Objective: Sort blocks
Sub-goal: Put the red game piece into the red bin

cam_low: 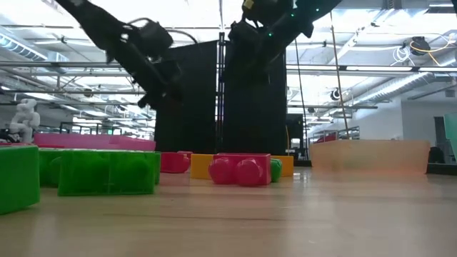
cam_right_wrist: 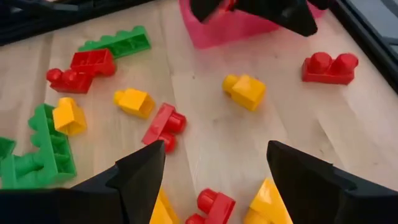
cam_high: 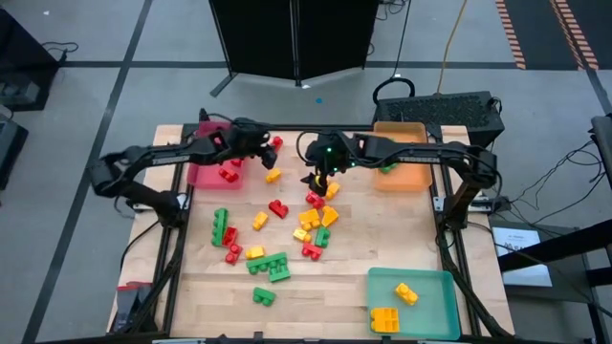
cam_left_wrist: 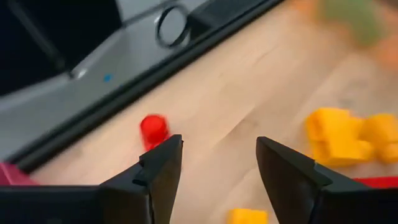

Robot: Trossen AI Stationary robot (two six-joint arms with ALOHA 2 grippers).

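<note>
Red, yellow and green blocks [cam_high: 277, 239] lie loose on the wooden table. My left gripper [cam_left_wrist: 219, 144] hangs open above the table's far side, beside the pink tray [cam_high: 199, 172]. A small red block [cam_left_wrist: 153, 129] lies just past one of its fingers, and nothing is between them. My right gripper [cam_right_wrist: 217, 152] is open above the middle cluster [cam_high: 316, 215]. A red block [cam_right_wrist: 163, 127] and a yellow block [cam_right_wrist: 245, 90] lie on the wood ahead of it.
The pink tray holds red blocks [cam_high: 229, 173]. An orange tray [cam_high: 411, 177] at the far right holds a green block [cam_high: 387, 165]. A teal tray [cam_high: 435, 306] at the near right holds yellow blocks [cam_high: 392, 311]. The two grippers hang close together near the far edge.
</note>
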